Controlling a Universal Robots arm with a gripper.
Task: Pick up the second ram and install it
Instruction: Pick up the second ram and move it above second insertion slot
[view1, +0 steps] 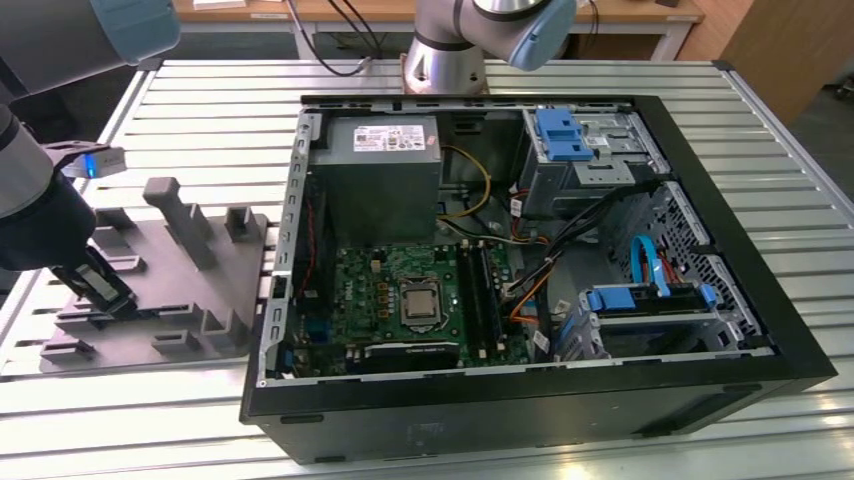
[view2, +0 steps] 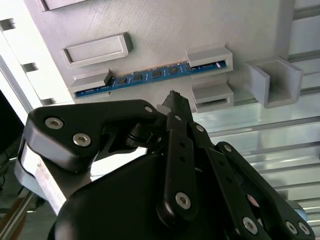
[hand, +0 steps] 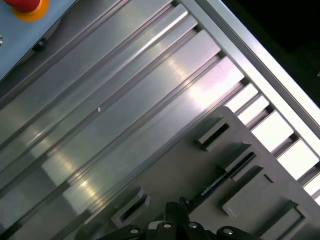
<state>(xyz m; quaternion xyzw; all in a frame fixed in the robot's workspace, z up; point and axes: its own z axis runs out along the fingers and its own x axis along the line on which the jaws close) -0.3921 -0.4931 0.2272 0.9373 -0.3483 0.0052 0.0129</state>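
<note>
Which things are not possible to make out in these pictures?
1. Ram ends: second wrist view, covered by holder brackets.
2. Part of holder: exterior view, hidden behind the gripper.
3. Motherboard slots: exterior view, too small to tell what they hold.

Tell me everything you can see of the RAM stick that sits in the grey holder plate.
The second ram is a slim, long board, blue-green in the second wrist view, with a row of small black chips. It stands on its edge in the grey holder plate, with each end held in one of the plate's raised brackets. Nothing else touches it: the tool is close to its middle, but apart from it.
</note>
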